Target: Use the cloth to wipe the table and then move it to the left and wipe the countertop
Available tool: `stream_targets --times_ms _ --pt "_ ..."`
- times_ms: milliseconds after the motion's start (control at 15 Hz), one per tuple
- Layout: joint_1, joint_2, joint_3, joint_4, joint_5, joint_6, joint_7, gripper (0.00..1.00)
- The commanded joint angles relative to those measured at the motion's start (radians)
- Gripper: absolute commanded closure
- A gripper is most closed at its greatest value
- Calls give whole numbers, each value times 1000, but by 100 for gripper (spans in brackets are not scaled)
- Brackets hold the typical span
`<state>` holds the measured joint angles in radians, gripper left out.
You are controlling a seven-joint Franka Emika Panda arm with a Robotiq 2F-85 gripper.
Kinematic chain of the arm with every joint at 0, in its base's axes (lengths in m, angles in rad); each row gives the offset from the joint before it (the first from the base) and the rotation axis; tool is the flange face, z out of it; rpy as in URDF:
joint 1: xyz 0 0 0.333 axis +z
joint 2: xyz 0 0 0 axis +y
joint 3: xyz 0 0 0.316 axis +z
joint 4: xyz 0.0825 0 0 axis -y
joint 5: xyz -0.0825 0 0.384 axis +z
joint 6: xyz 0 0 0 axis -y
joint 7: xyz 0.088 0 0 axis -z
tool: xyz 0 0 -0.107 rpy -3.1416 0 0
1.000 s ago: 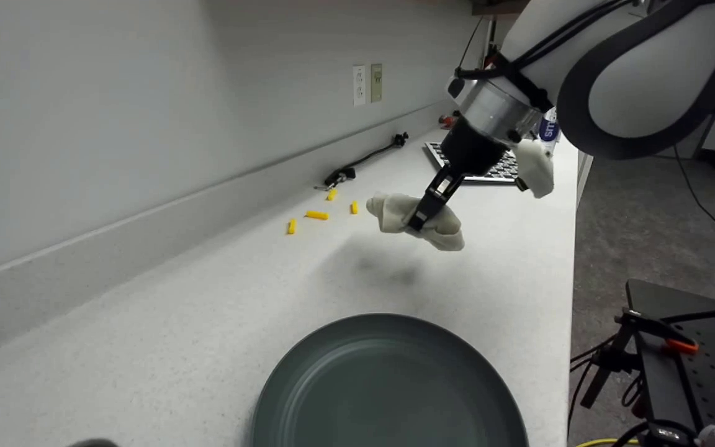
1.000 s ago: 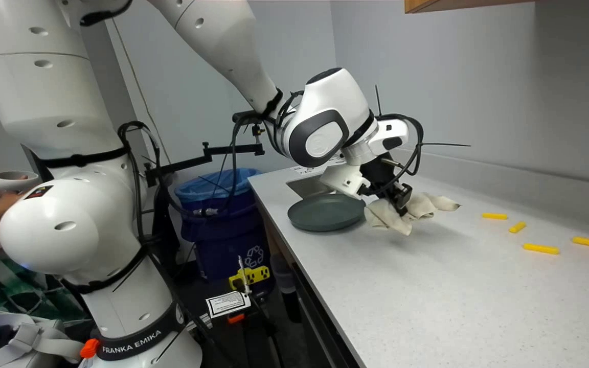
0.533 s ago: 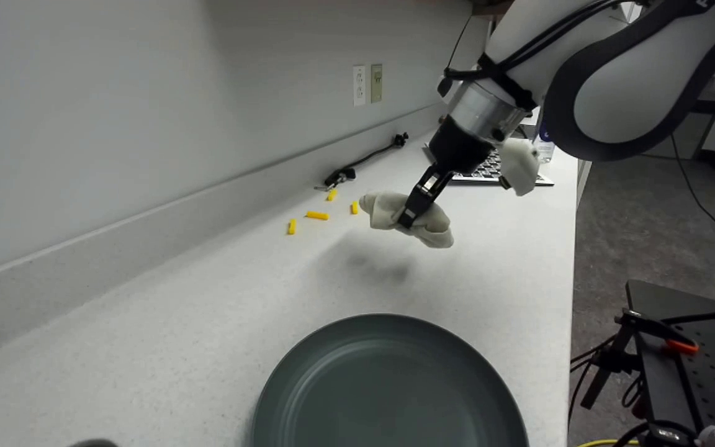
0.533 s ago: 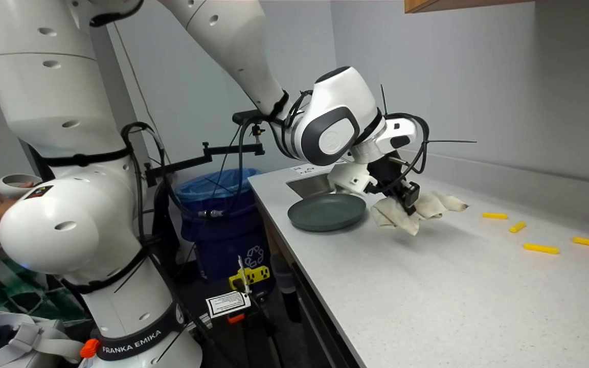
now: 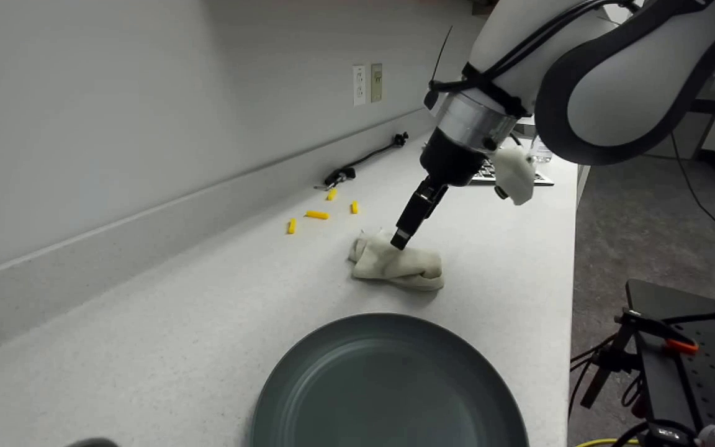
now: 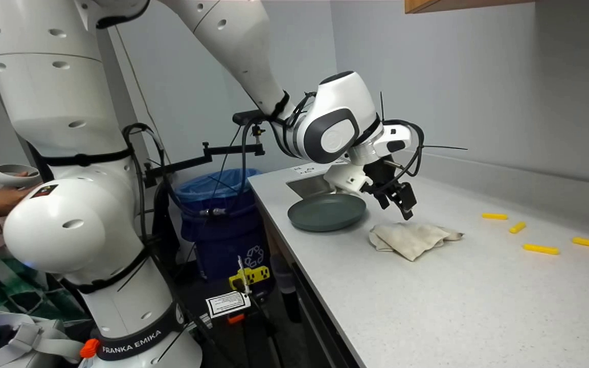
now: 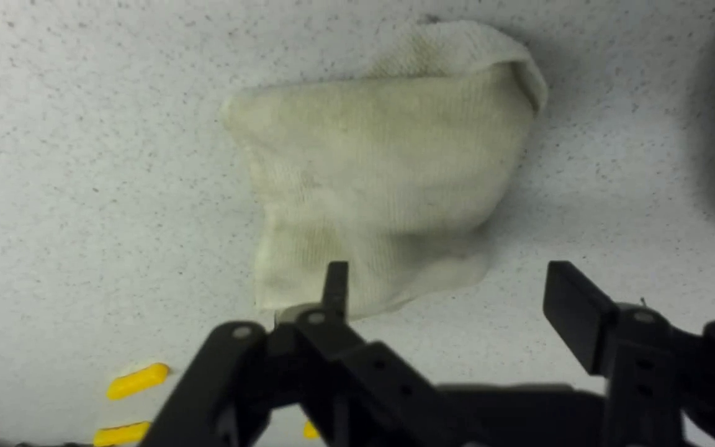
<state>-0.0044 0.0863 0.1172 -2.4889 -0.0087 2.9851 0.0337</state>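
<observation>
The off-white cloth (image 5: 398, 264) lies crumpled and partly folded on the white speckled countertop (image 5: 165, 347). Its folded edge and stains show in the wrist view, where the cloth (image 7: 382, 167) spreads ahead of the fingers. My gripper (image 7: 449, 279) is open, with a wide gap between its fingertips and nothing gripped there. In an exterior view the gripper (image 6: 397, 210) hovers just above the cloth (image 6: 412, 239), visibly apart from it. One long work surface shows; which part is the table I cannot tell.
A dark green plate (image 5: 388, 385) sits close to the cloth. Several yellow pieces (image 5: 317, 215) lie near the wall, by a black cable device (image 5: 340, 176). A keyboard (image 5: 485, 174) is behind the arm. A sink (image 6: 311, 186) lies beyond the plate.
The gripper held the cloth in the air, drifting slightly, until half a second ago. Now its fingers have spread and the cloth has dropped onto the countertop.
</observation>
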Motion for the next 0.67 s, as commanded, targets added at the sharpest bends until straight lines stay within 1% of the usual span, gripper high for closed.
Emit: stream_targets --times_ms 0,67,333,400,467,600 --pt "33 -24 -15 15 9 -54 2 0" --pt "36 -35 -13 13 10 -63 0 0" --pt "53 -96 -22 -9 -45 -104 24 0" --pt "36 -117 -5 -16 -69 -119 39 0" --pt "52 -136 -20 -22 -72 -132 34 0" --pt "48 -180 -16 -36 -93 -156 40 0"
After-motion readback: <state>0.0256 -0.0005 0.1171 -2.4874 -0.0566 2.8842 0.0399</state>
